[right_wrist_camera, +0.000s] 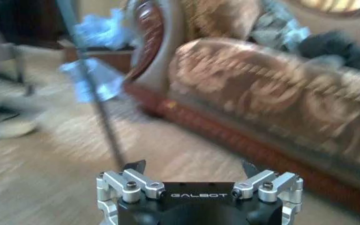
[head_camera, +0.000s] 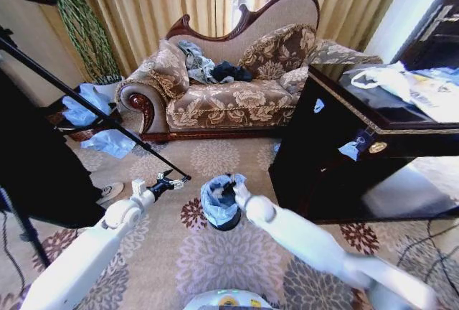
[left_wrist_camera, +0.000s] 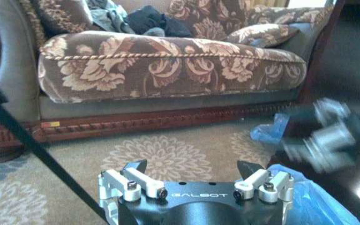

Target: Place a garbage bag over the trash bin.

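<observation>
The trash bin [head_camera: 228, 223] stands on the carpet in front of me, small and black. The pale blue garbage bag [head_camera: 215, 199] is draped over its top and hangs down its sides. In the left wrist view a corner of the bag [left_wrist_camera: 320, 199] shows beside my left gripper [left_wrist_camera: 192, 167], which is open and holds nothing. In the head view that left gripper [head_camera: 169, 181] hovers to the left of the bin, apart from it. My right gripper [head_camera: 229, 186] sits at the bag's upper rim. The right wrist view shows it [right_wrist_camera: 193, 165] open, with carpet and sofa beyond.
A patterned sofa [head_camera: 222, 102] stands behind the bin. A tall black cabinet [head_camera: 337, 145] is close on the right. A black tripod leg [head_camera: 100, 113] slants down to the carpet near my left gripper. Pale blue sheets [head_camera: 107, 141] lie at the left.
</observation>
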Available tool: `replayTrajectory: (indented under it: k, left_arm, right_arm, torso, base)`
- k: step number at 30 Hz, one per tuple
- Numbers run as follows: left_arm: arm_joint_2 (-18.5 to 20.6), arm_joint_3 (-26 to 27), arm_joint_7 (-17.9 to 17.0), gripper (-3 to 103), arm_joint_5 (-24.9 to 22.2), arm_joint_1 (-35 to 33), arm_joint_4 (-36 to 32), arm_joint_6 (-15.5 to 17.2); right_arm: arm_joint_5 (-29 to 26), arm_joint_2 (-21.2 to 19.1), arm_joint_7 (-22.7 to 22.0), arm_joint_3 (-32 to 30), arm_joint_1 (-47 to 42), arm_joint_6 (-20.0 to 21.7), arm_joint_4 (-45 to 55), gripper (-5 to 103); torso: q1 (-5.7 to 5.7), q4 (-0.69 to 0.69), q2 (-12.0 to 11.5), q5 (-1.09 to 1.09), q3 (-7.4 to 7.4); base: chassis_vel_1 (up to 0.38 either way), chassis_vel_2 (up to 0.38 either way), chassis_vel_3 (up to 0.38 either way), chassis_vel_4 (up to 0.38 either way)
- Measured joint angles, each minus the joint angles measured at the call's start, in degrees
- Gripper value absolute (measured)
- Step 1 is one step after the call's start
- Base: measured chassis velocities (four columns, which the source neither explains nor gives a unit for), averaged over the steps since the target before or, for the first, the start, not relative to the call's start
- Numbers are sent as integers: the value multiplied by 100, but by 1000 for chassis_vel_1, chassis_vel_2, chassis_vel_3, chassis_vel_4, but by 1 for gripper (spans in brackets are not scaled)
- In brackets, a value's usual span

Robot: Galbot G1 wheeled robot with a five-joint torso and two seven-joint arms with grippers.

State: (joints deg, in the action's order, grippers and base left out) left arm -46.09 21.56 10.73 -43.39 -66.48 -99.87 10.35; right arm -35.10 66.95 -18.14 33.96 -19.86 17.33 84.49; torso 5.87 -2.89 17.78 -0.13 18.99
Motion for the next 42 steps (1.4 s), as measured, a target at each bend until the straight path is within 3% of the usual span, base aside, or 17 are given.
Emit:
replayTrajectory:
  k: [3, 8, 12, 14, 15, 16, 17, 19, 21, 22, 23, 25, 29, 33, 36, 42]
  left_arm:
    - [-52, 90, -1, 99, 0, -95, -47, -4]
    - [-225, 199, -2, 99, -2, -172, -66, -19]
    - [-510, 251, -75, 99, 75, -221, -79, -8]
    - [-561, 273, -102, 99, 90, -228, -74, -5]
    - [-667, 352, -187, 99, 95, -288, -65, 8]
    - [-730, 401, -220, 99, 122, -335, -49, 9]
    - [-730, 401, -220, 99, 122, -335, -49, 9]
    - [-827, 487, -254, 99, 218, -417, 13, -47]
    - [-839, 514, -254, 99, 219, -461, 59, -112]
    - [-839, 514, -254, 99, 219, -461, 59, -112]
    - [-837, 516, -250, 99, 186, -471, 129, -166]
    - [-832, 499, -245, 99, 126, -443, 259, -207]
    - [-849, 442, -244, 99, 13, -368, 425, -223]
    - [-876, 363, -203, 99, -18, -290, 560, -266]
    - [-924, 318, -167, 99, -58, -217, 750, -322]
    - [-942, 205, -148, 99, -81, -139, 887, -349]
  right_arm:
    - [-211, 110, -290, 122, 312, 121, -102, 100]
    - [-682, 565, -1153, 410, 990, 725, -518, 100]
    - [-2184, 1197, -3458, 971, 1606, 1707, -850, 100]
    - [-2361, 1244, -3715, 1052, 1666, 1808, -848, 100]
    - [-2904, 1345, -4569, 1365, 1852, 2012, -804, 100]
    - [-3250, 1370, -5019, 1557, 1935, 2039, -705, 100]
    - [-3250, 1370, -5019, 1557, 1935, 2039, -705, 100]
    - [-4114, 1470, -5893, 1916, 1984, 1990, -528, 100]
    - [-4517, 1642, -6341, 1986, 1842, 1866, -583, 100]
    - [-4517, 1642, -6341, 1986, 1842, 1866, -583, 100]
    - [-4700, 1820, -6659, 1946, 1634, 1786, -738, 100]
    - [-4710, 1985, -6891, 1898, 1373, 1725, -950, 100]
    - [-4516, 2158, -7005, 1728, 1095, 1684, -1325, 100]
    - [-4461, 2040, -7003, 1975, 1149, 1805, -1441, 100]
    - [-4735, 1859, -6992, 2120, 1216, 1664, -1353, 100]
    - [-4753, 1685, -6971, 2098, 989, 1367, -1555, 100]
  torso:
    - [0, 0, 0, 2, 0]
    - [0, -3, 0, 3, 0]
    - [1, 0, 0, 1, 0]
    - [0, 0, 0, 1, 0]
    - [0, -1, 0, 1, 0]
    - [0, -1, 0, 2, 0]
    - [0, -1, 0, 2, 0]
    - [-1, -3, 0, 2, -1]
    - [-1, -3, 0, 3, -1]
    - [-1, -3, 0, 3, -1]
    - [-1, -2, 0, 3, -1]
    - [-1, 0, 0, 3, -1]
    - [-1, -2, 0, 4, -1]
    - [-1, -2, 0, 4, -1]
    - [-1, -3, 0, 5, -1]
    - [0, -1, 0, 4, -1]
  base:
    - [0, 0, 0, 0]
    - [0, 0, 0, 0]
    - [0, 0, 0, 0]
    - [0, 0, 0, 0]
    - [0, 0, 0, 0]
    - [0, 0, 0, 0]
    - [0, 0, 0, 0]
    - [0, 0, 0, 0]
    - [0, 0, 0, 0]
    - [0, 0, 0, 0]
    - [0, 0, 0, 0]
    - [0, 0, 0, 0]
    - [0, 0, 0, 0]
    - [0, 0, 0, 0]
    - [0, 0, 0, 0]
    - [0, 0, 0, 0]
